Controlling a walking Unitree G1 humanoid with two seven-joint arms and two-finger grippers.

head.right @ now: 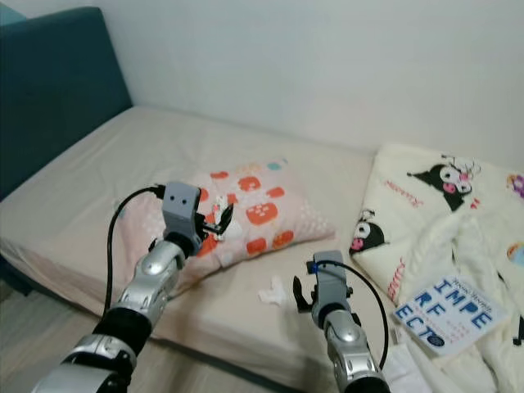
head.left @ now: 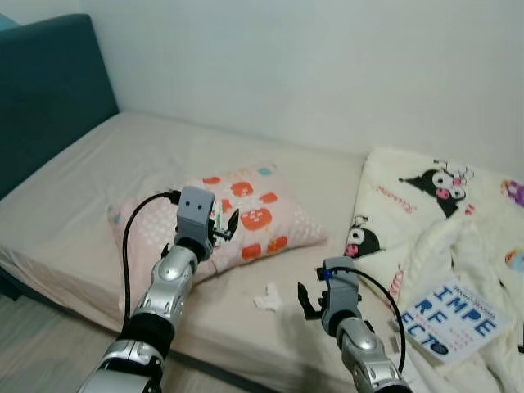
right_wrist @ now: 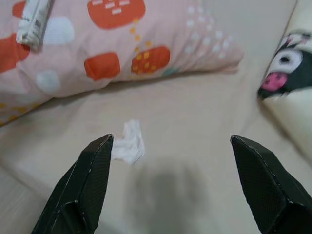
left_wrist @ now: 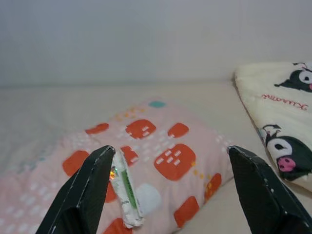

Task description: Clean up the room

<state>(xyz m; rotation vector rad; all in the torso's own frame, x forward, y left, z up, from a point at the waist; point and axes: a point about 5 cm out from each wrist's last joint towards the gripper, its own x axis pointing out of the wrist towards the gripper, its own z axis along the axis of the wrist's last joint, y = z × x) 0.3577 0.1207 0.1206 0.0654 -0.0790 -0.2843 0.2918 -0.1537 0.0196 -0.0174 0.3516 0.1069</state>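
Observation:
A pink pillow (head.left: 246,221) with orange patches lies on the beige bed (head.left: 123,164). On it rests a small white and green wrapper (left_wrist: 127,195). My left gripper (head.left: 225,228) hovers open over the pillow, and the wrapper lies well below its fingers (left_wrist: 85,195). A crumpled white tissue (head.left: 268,299) sits on the sheet in front of the pillow. My right gripper (head.left: 313,307) hangs open just to the right of the tissue, which lies well below its fingers (right_wrist: 90,180); nothing is between its fingers.
A cream blanket (head.left: 434,221) with black cartoon figures is bunched at the right, with a book (head.left: 450,321) lying on it. A teal headboard (head.left: 49,90) stands at the left. The white wall runs behind the bed. Grey floor (head.left: 41,352) lies below the bed's near edge.

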